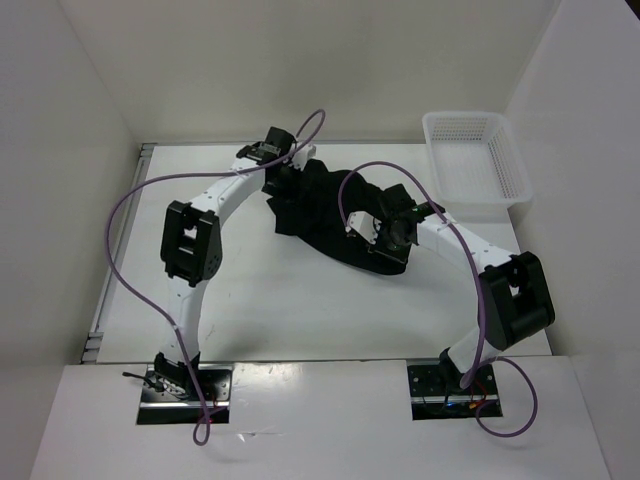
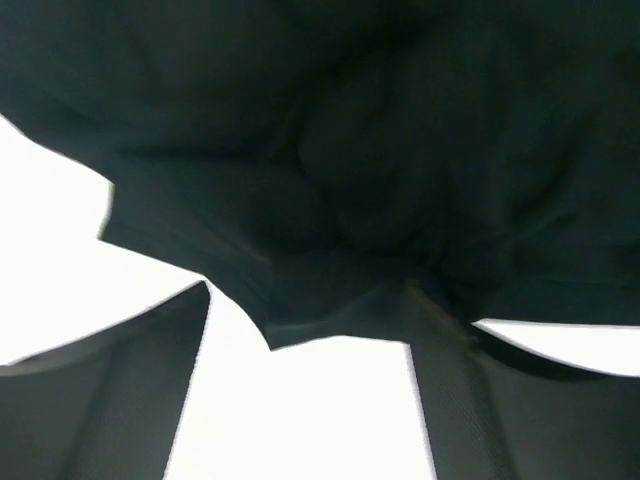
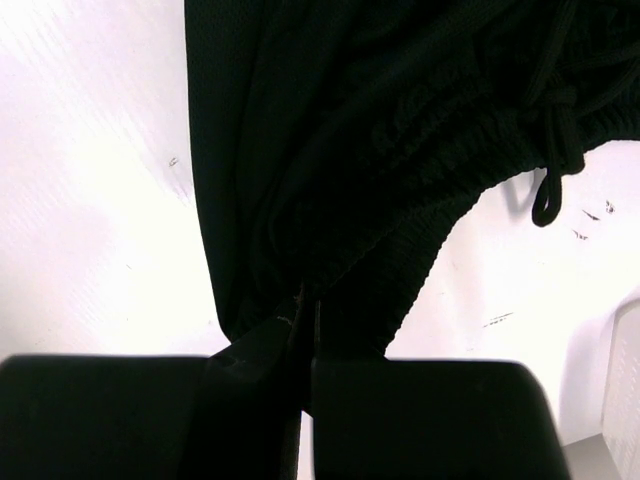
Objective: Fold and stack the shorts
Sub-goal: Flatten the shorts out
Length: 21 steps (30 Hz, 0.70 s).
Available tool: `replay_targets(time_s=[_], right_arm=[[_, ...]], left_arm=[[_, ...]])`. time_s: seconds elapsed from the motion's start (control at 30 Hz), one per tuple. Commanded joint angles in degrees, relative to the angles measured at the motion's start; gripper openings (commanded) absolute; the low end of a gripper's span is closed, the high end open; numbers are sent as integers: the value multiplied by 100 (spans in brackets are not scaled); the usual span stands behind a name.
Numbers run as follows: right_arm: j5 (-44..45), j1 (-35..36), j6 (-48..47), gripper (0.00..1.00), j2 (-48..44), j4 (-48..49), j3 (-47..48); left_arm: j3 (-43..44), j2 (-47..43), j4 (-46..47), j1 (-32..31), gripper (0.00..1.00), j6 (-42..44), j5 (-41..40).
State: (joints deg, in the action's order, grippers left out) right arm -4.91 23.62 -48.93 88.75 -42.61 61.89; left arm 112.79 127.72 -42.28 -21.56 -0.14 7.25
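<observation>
The black shorts (image 1: 325, 215) lie crumpled on the white table, between the two arms. My left gripper (image 1: 280, 181) is at their far left edge. In the left wrist view its fingers (image 2: 100, 410) stand wide open, with bare table between them and the cloth's hem (image 2: 300, 320) just beyond the tips. My right gripper (image 1: 372, 238) is at the near right edge of the shorts (image 3: 330, 130), shut on a pinch of fabric (image 3: 308, 300) beside the ribbed waistband (image 3: 450, 190). The thin drawstring (image 3: 552, 150) hangs at the upper right of the right wrist view.
A white mesh basket (image 1: 475, 155) stands at the far right of the table, and its corner (image 3: 625, 380) shows in the right wrist view. White walls close in the table on the left, back and right. Purple cables loop above both arms.
</observation>
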Motion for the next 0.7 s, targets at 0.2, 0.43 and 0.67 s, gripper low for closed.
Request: replay_targets(time_s=[0.2, 0.43, 0.67], right_arm=[[51, -24, -3, 0, -77, 262, -10], [104, -24, -3, 0, -77, 262, -10], [104, -24, -3, 0, -77, 262, -10]], left_arm=[[366, -714, 976, 837, 94, 14, -303], [67, 120, 915, 1022, 56, 14, -311], [129, 420, 985, 1075, 67, 14, 154]])
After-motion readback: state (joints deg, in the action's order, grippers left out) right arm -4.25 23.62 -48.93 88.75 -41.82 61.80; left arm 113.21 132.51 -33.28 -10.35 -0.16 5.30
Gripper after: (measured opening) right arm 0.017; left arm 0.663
